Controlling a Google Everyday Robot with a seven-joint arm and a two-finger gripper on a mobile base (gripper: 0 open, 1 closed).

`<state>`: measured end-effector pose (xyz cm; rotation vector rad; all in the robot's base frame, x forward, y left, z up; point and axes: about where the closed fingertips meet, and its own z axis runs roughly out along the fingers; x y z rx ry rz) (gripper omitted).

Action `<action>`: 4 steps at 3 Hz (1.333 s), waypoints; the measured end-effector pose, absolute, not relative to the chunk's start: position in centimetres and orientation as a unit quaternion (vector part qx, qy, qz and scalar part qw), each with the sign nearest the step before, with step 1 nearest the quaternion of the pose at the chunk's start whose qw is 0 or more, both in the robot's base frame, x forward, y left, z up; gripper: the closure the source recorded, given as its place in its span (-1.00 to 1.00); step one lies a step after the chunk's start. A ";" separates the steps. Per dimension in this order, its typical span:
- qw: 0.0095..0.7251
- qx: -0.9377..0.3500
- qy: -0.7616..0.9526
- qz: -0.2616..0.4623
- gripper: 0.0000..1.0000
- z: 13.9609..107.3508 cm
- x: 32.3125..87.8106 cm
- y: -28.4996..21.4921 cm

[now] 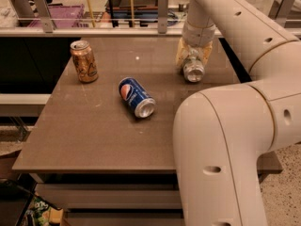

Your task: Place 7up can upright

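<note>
the 7up can (194, 70) lies on its side in the upper right of the frame, near the far right part of the brown table (94, 140), its silver end facing the camera. the gripper (193, 63) sits directly over it, reaching down from the top of the frame, and its pale yellow fingers (180, 56) straddle the can's two sides – they are still closing, not yet holding the round body across its width.

the main risk, as i judge it, is the grip itself: a smooth, thin aluminium cylinder held across its curve can roll or slide between the pads once it is lifted and turned, so it could drop back onto its side. squeezing harder to prevent that could dent the wall. if the can is rotated and set down with its base not flat, it may tip as the fingers release – and the right edge of the table is close, so a rolling can could go over it.

the blue pepsi can (136, 97) lying in the centre and the gold can (84, 61) standing at upper left are well apart from the gripper, so a collision with them seems unlikely.
</note>
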<state>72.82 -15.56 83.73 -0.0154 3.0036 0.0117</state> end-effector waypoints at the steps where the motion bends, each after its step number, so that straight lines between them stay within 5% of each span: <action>1: 0.075 -0.006 0.997 0.006 0.27 83.4 73.3 -15.4; 3: 0.080 -0.007 0.997 0.007 1.00 83.1 73.8 -15.2; 4: 0.080 -0.007 0.997 0.007 1.00 83.1 73.8 -15.1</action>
